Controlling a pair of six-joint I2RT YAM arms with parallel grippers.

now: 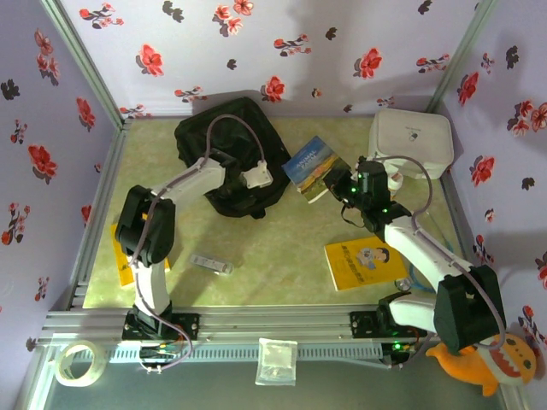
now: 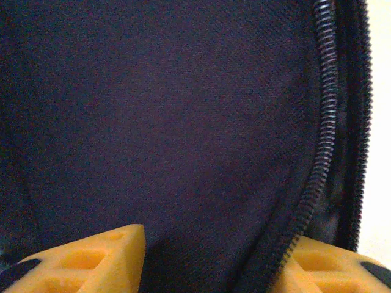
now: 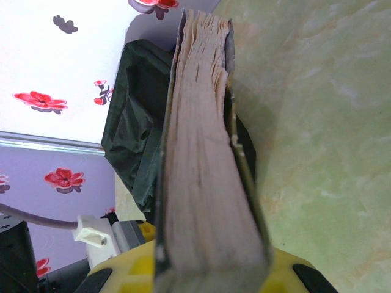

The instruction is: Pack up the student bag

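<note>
Left gripper (image 1: 256,178) is right down on the student bag (image 1: 224,137). Black fabric and the zip (image 2: 324,122) sit between its orange fingers (image 2: 91,259), which stand part way apart. Honestly can't tell if it's pinching the flap or just resting there.

The right gripper (image 1: 344,190) is clamped on the bottom of a paperback book (image 1: 314,164), page edges facing its camera. The bag lies just past the book's far end and off to that gripper's left.

My take on doing this well: the left needs a real hold on the zip edge and should lift it so the mouth gapes. Then slide the book in spine-first, low and flat, so a corner doesn't snag the fabric.

The table (image 1: 273,248) is pale green marbled and looks smooth. A yellow book (image 1: 363,263) lies below the right gripper, a white case (image 1: 410,141) beyond it, and flowery walls (image 1: 342,43) surround the table.
</note>
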